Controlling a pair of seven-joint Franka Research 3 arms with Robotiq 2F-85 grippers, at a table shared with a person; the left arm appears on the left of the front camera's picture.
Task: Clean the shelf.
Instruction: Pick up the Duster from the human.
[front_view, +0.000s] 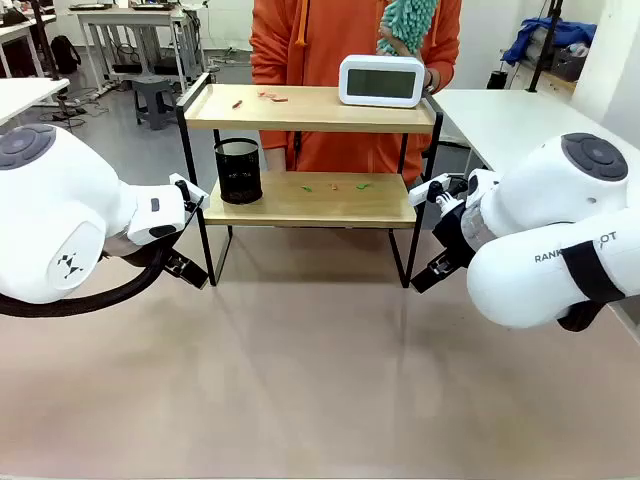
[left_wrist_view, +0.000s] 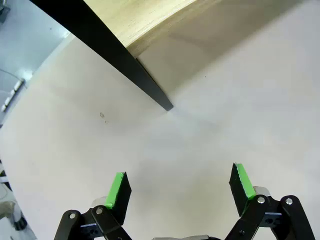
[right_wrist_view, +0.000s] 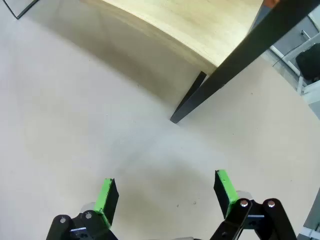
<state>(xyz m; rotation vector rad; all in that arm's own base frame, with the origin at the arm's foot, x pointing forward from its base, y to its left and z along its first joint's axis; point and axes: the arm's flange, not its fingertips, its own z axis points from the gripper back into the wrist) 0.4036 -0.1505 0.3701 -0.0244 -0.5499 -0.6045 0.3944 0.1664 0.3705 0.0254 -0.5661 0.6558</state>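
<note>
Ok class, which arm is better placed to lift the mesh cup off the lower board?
Left, probably: the mesh cup stands leftmost on the shelf, near the open left gripper; the right gripper is opposite.

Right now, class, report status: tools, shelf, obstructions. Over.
Left tool open, empty. Right tool open, empty. Shelf: scraps on both boards. Clock up top, mesh cup below, in the way.
</note>
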